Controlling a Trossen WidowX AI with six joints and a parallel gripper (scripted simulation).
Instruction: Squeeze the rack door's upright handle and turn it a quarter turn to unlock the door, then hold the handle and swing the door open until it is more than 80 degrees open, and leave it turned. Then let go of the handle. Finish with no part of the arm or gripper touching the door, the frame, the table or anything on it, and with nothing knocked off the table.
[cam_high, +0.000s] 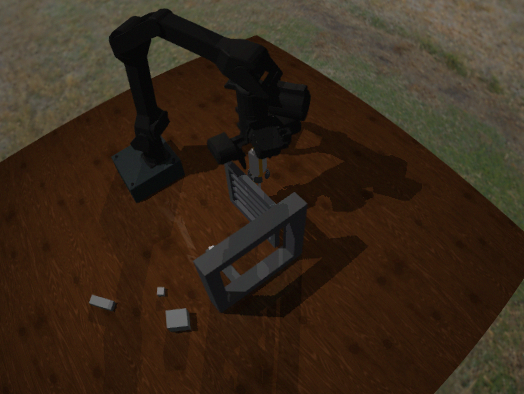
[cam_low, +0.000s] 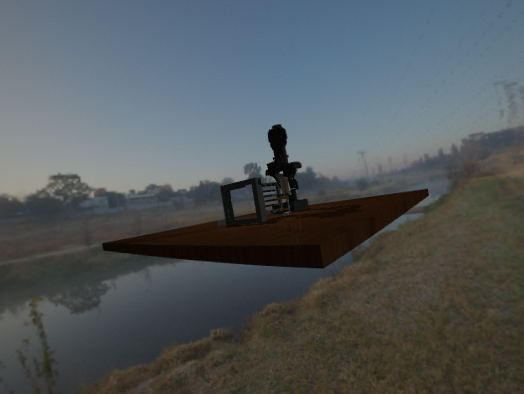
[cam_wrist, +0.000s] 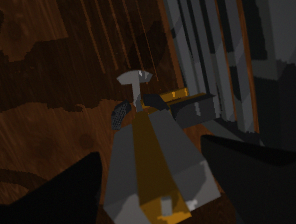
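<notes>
The rack door, a grey slatted panel, stands swung wide out from the grey frame, roughly square to it; the exact angle cannot be read. The upright handle, grey-white with a yellow stripe, is at the door's free end. Its yellow and dark mount shows beside the door in the wrist view. My gripper is open, pointing down, with one dark finger on each side of the handle and visible gaps between. Finger contact elsewhere is hidden.
Three pale blocks lie on the wooden table to the left of the frame. A small white piece shows behind the frame's top bar. The arm's base stands behind and left of the door.
</notes>
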